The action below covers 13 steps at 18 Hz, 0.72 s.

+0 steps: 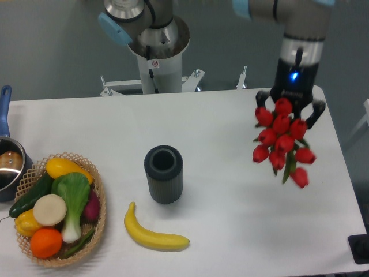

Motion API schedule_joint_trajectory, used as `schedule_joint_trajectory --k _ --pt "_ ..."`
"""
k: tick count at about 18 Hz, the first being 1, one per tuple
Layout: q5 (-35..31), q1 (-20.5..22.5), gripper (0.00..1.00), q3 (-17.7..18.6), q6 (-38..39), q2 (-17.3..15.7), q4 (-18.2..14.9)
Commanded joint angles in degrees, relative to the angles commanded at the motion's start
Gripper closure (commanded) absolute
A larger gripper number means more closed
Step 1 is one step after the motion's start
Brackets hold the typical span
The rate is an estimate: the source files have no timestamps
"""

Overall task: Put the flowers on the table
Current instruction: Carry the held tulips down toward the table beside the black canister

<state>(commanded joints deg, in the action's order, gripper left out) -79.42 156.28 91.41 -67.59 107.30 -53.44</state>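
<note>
A bunch of red tulips (281,141) with green stems hangs in the air over the right part of the white table (230,219). The red heads point toward the camera and down, and most of the stems are hidden behind them. My gripper (291,104) is right above the bunch, with a dark finger showing on each side of the top flowers. It is shut on the flowers and holds them clear of the tabletop.
A dark grey ribbed cylinder vase (164,173) stands at the table's middle. A yellow banana (154,234) lies in front of it. A wicker basket (98,222) of vegetables and fruit sits front left, a pot (8,164) at the left edge.
</note>
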Motion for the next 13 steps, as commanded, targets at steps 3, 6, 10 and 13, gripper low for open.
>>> schedule_joint_trajectory --k 3,6,10,13 --pt "-6.9 -2.4 0.51 -1.2 -0.1 3.8 1.5" --pt "-12.0 -3.8 0.51 -1.8 0.0 6.2 1.7" --pt "-15.1 -5.6 0.51 -1.7 -0.1 7.9 1.7" --pt "-15.3 -5.6 0.51 -1.7 -0.1 9.9 1.7"
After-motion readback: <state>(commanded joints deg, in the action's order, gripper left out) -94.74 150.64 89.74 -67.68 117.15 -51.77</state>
